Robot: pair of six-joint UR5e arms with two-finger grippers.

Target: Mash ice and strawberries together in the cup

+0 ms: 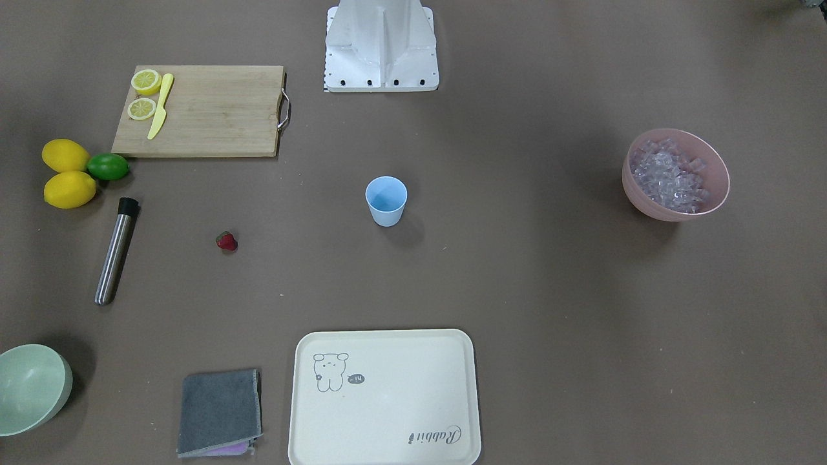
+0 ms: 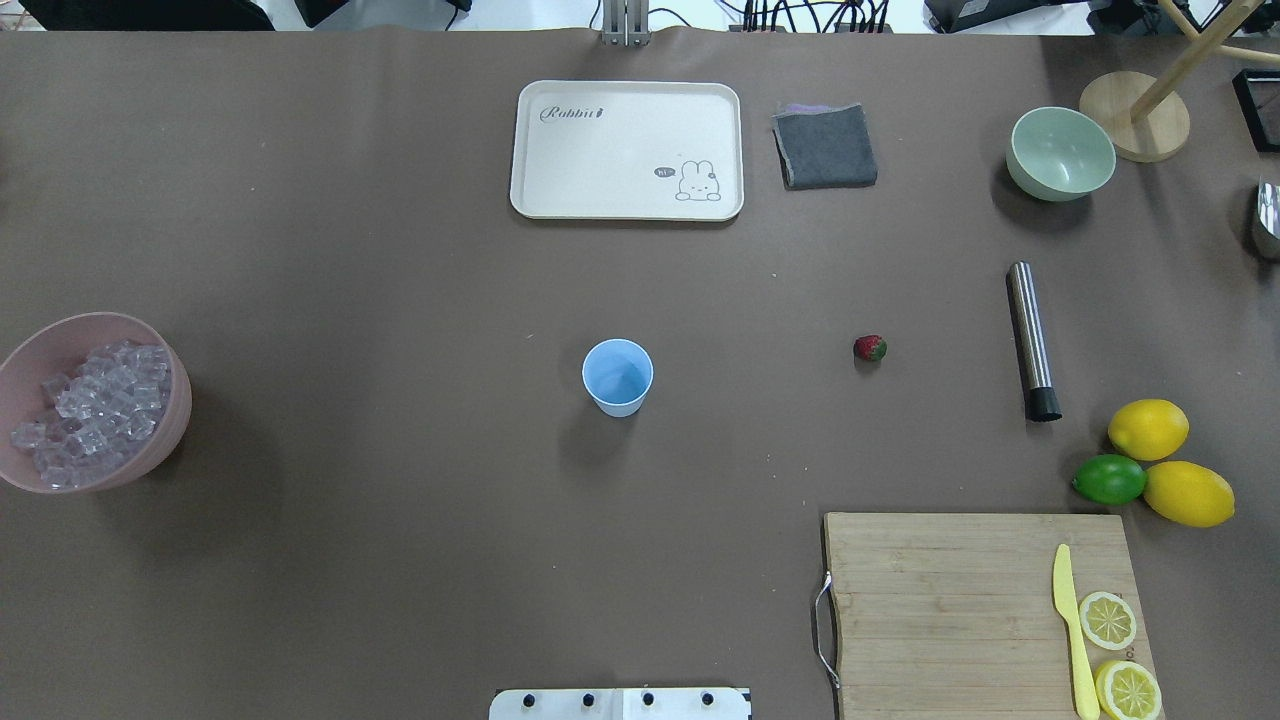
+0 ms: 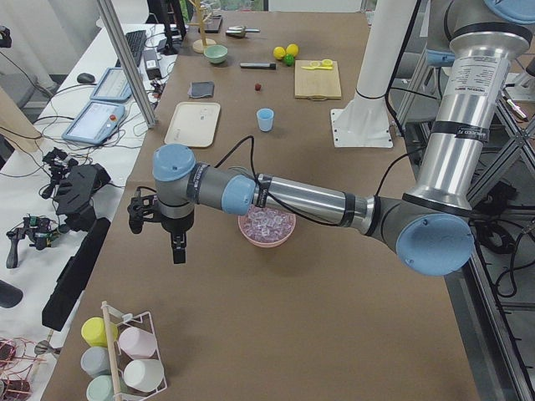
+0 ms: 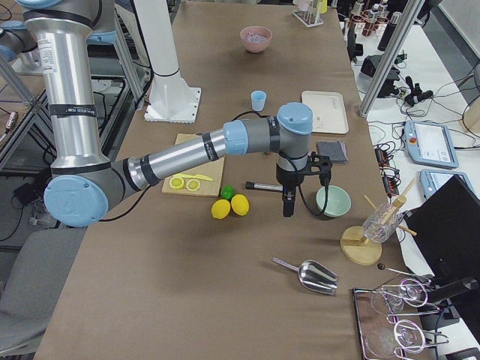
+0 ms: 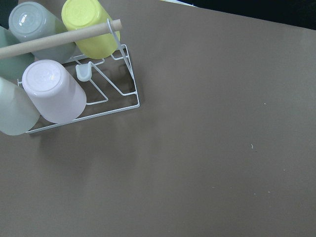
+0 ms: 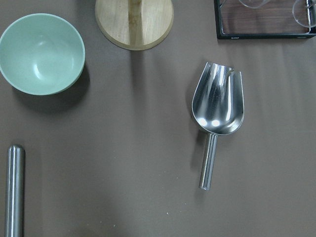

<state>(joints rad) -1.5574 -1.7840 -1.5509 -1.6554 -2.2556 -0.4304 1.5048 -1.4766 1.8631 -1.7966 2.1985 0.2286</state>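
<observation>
Hanging over opposite tabletop (image 2: 400,520) ends, my left fingers (image 3: 178,251) and right fingers (image 4: 288,208): I cannot tell how open either pair is. Ice (image 2: 90,405) fills the pink bowl (image 2: 178,405) near my left; the strawberry (image 2: 870,347) lies rightward, and the empty cup (image 2: 618,376) stands centrally between.

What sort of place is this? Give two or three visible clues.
Probably a robotics lab staged as a drinks-prep bench: the left arm reaches over the table, control pendants lie alongside, and a cutting board and a pink bowl of ice stand ready.
</observation>
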